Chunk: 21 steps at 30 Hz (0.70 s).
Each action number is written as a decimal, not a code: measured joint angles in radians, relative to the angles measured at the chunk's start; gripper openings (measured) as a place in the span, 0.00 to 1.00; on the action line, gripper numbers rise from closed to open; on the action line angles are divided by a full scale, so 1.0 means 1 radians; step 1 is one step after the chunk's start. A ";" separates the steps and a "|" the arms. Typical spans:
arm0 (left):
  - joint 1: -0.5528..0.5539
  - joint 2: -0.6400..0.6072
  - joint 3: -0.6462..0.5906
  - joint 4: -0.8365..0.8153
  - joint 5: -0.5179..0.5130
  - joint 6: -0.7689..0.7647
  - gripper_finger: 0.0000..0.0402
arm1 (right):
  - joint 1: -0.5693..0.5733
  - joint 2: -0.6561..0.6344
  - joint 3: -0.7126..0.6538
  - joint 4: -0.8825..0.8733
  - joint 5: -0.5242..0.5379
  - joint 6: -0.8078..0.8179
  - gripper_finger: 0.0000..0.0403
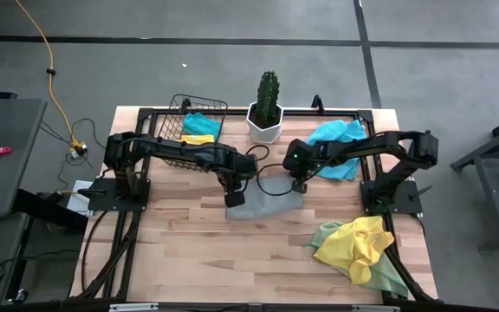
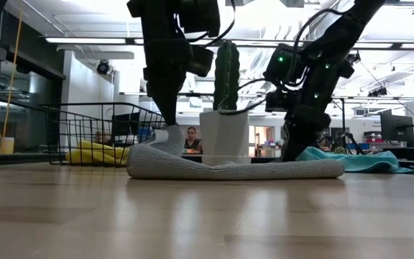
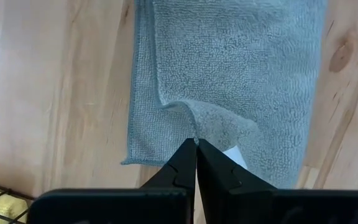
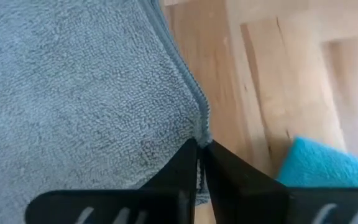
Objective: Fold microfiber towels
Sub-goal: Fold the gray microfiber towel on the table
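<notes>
- Grey towel (image 1: pixel 264 204) lies folded flat on the table (image 1: pixel 232 251), mid-table, directly under both sets of fingers; the low view shows it as a long thick roll-like pad (image 2: pixel 236 169).
- Left gripper (image 3: pixel 196 147) has its fingers pinched together on a raised tuck of the grey towel (image 3: pixel 229 74) near one corner; that corner is lifted slightly off the wood in the low view.
- Right gripper (image 4: pixel 200 149) has its fingers clenched on the hemmed edge of the grey towel (image 4: pixel 73 93) at the opposite end, with bare wood just beyond the edge.
- Turquoise towel (image 1: pixel 336 143) is bunched on the table just behind the right fingers; a corner of it (image 4: pixel 322 165) shows beside them in the right wrist view.
- Yellow towel (image 1: pixel 358 243) lies crumpled over a pale green towel (image 1: pixel 388 273), well apart from the right fingers, toward the table's near right corner.
- Wire basket (image 1: pixel 199 117) stands behind the left fingers at the table's far edge, holding a turquoise and a yellow cloth (image 1: pixel 199 130).
- Potted cactus (image 1: pixel 268 104) in a white pot stands at the far edge, between the two arms.
- A person (image 2: pixel 190 137) sits in the room behind the table, seen in the low view.
</notes>
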 joint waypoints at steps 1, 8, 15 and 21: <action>0.000 0.000 0.000 -0.002 0.000 0.000 0.00 | 0.000 -0.011 0.000 -0.019 0.009 0.002 0.05; -0.001 0.000 0.000 -0.004 0.007 0.000 0.00 | 0.000 -0.042 0.000 -0.033 0.015 0.057 0.06; -0.002 0.000 0.000 -0.007 0.007 0.000 0.00 | 0.000 -0.039 0.000 -0.033 0.001 0.070 0.21; -0.006 0.000 0.000 -0.007 0.008 0.000 0.00 | -0.001 -0.039 0.000 0.037 0.032 0.054 0.32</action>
